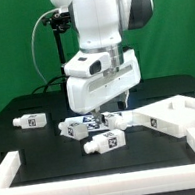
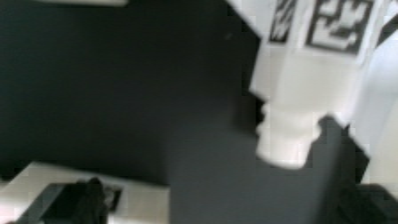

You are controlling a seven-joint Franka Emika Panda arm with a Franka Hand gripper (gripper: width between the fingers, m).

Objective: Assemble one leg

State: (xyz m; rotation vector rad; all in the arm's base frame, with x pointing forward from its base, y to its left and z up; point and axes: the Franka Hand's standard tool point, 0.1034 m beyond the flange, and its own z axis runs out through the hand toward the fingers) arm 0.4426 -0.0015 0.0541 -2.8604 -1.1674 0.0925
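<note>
The pincer (image 1: 108, 112) hangs low over the black table (image 1: 32, 146), in the middle of a group of small white legs with square tags. Its fingers are spread wide apart. The front leg (image 1: 102, 141) lies just before it, the second leg (image 1: 72, 131) near it toward the exterior view's left, and the third leg (image 1: 30, 120) well apart on that side. The wrist view shows a close leg (image 2: 299, 95), blurred. A flat white panel (image 1: 174, 114) lies on the exterior view's right.
</note>
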